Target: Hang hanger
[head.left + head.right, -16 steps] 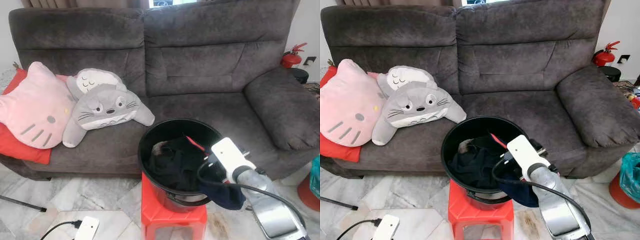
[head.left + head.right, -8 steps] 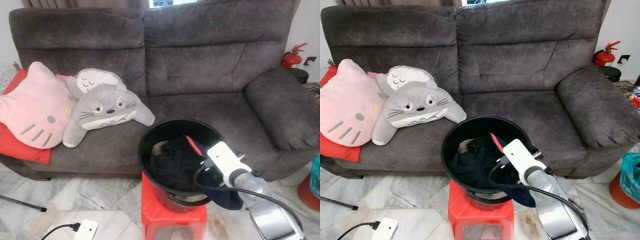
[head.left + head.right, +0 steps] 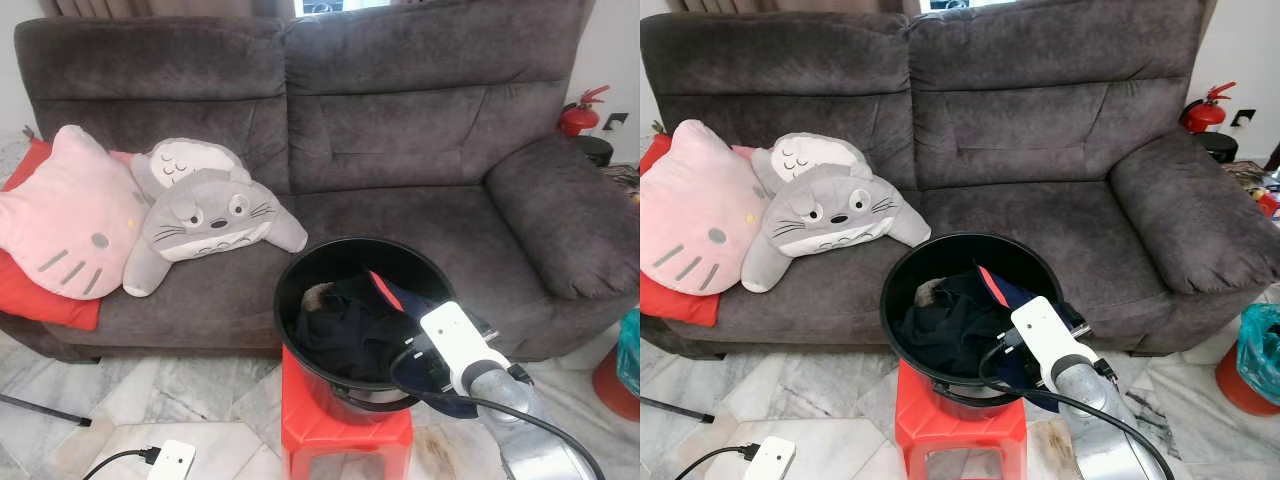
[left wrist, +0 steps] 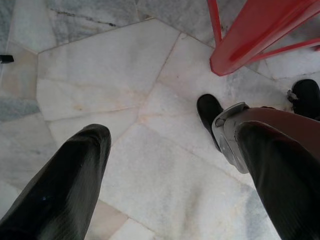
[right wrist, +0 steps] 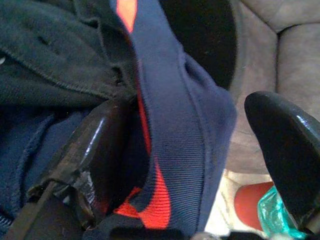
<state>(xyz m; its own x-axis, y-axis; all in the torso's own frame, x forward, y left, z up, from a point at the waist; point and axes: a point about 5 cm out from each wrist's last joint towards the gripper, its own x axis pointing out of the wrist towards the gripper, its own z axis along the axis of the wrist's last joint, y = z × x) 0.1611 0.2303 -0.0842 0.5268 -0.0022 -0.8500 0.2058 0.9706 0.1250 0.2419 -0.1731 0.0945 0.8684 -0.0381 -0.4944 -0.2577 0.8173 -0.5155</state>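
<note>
One half-second on, my right end effector (image 5: 190, 165) has sunk lower at five o'clock of the black bucket (image 3: 300, 270), fingers apart astride the navy garment's (image 5: 175, 115) edge; no hanger seen, so hanging waits

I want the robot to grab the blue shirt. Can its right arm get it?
Probably yes. The right gripper is at the black bucket, its open fingers either side of the navy garment; nothing blocks it.

Black bucket (image 3: 300, 275) on red stool (image 3: 330, 430) packed with dark clothes (image 3: 350, 330); sofa seat (image 3: 480, 230) behind lies bare, plush cushions (image 3: 200, 215) crowd its left end.
</note>
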